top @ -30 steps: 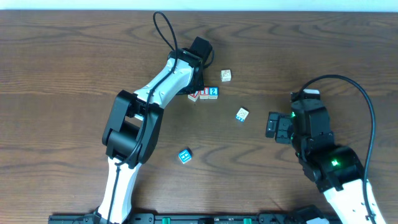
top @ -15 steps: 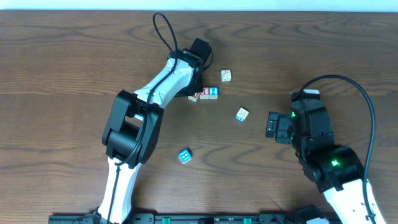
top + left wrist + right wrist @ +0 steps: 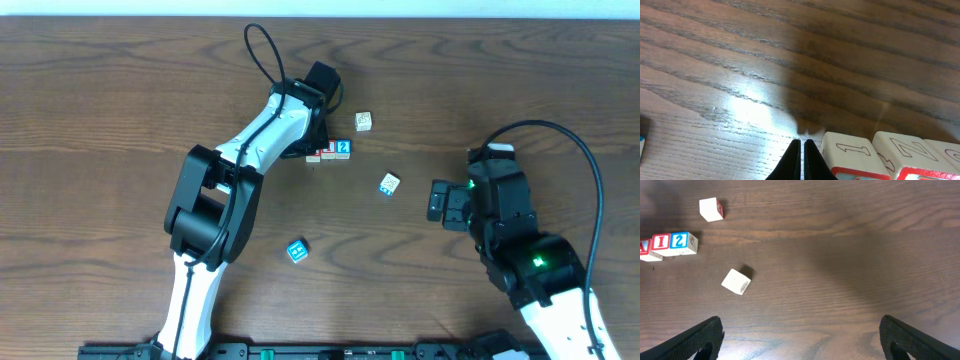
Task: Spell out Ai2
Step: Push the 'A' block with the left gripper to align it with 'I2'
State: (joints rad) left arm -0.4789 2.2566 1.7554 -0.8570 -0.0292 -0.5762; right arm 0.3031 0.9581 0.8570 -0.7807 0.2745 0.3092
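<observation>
A robotics lab bench, it seems; a dark wood-grain tabletop [image 3: 90, 110] carries the left arm [image 3: 215, 205] and right arm [image 3: 525, 255], based at a black rail [image 3: 330, 352] on its near edge. Black cables [image 3: 262, 50] loop off both.

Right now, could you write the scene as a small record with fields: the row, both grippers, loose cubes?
row: A cube, I cube, 2 cube, side by side in one line
left gripper: shut, holding nothing, tips beside the row's end cube
right gripper: open, empty, away from the row
loose: cream cube beyond the row, cream cube toward the right gripper, cyan cube far from the row
</observation>
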